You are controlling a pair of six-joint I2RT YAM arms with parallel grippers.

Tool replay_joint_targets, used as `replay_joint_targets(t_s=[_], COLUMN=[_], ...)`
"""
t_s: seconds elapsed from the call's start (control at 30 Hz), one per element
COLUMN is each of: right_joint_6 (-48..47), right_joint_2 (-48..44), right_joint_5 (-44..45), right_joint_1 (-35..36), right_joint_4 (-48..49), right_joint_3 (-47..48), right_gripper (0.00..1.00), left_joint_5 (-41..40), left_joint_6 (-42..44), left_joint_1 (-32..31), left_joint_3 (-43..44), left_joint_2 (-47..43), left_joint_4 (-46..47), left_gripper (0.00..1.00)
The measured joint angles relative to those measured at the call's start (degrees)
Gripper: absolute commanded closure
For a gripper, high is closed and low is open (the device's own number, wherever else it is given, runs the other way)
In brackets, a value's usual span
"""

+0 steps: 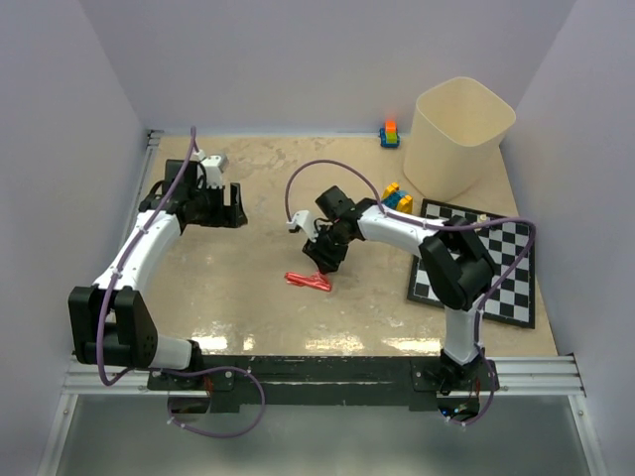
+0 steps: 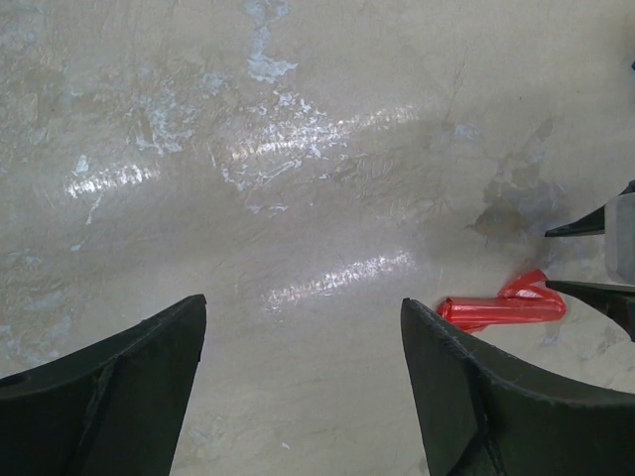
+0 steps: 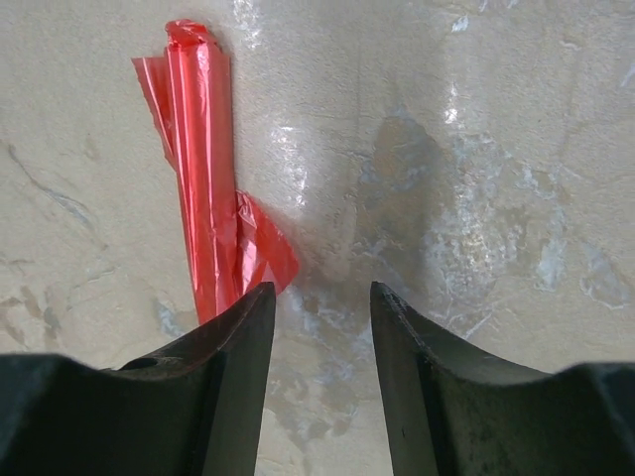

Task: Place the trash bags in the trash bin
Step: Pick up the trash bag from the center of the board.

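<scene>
The right hand (image 3: 322, 296), half released and empty, hangs over the tabletop (image 3: 496, 149) with the folded red trash bag (image 3: 203, 178) at one fingertip, while the left hand (image 2: 303, 307) is released wide.

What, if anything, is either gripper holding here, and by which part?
Nothing is held. The right gripper has its jaws apart over bare table, the folded red trash bag lying just outside one finger. The left gripper is open and empty.

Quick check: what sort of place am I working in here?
Most likely a lab test cell, not a home: plain pale walls box in the tabletop, a checkerboard lies flat on it, and a metal rail runs along its near edge.
</scene>
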Motion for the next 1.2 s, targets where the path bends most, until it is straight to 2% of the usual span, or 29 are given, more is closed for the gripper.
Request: replay_joint_targets(t_s=[0.17, 0.27, 0.47, 0.73, 0.9, 1.0, 1.2], right_joint_6=[0.52, 0.39, 0.22, 1.18, 1.29, 0.72, 2.21], right_joint_2=[-4.11, -5.75, -1.27, 1.81, 2.67, 3.50, 4.24], right_joint_5=[-1.88, -4.87, -8.63, -9.49, -11.91, -13.79, -15.91], right_joint_1=[-0.66, -0.83, -0.81, -0.81, -0.81, -0.85, -1.09], right_joint_4=[-0.33, -0.42, -0.72, -0.11, 0.87, 0.87, 0.90], right_joint_3=[-0.02, 0.35, 0.31, -0.87, -0.92, -0.61, 1.05], right_gripper=[0.49, 0.51, 0.57, 0.64, 0.76, 1.00, 1.00], left_joint_5=[0.37, 1.07, 1.53, 0.90, 0.85, 0.87, 1.25], left_joint_6=[-0.15, -0.52, -0.94, -0.81, -0.81, -0.81, -1.11], left_joint_1=[0.00, 0.00, 0.00, 0.26, 0.63, 0.72, 0.81], left_joint_3=[-0.83, -1.01, -1.01, -1.01, -2.14, -3.63, -6.82], left_joint_2=[0.04, 0.42, 0.98, 0.98, 0.55, -0.31, -1.84], left_joint_4=[0.35, 0.37, 0.37, 0.37, 1.09, 1.16, 2.01], left_gripper=[0.18, 0.19, 0.20, 0.20, 0.20, 0.20, 0.20])
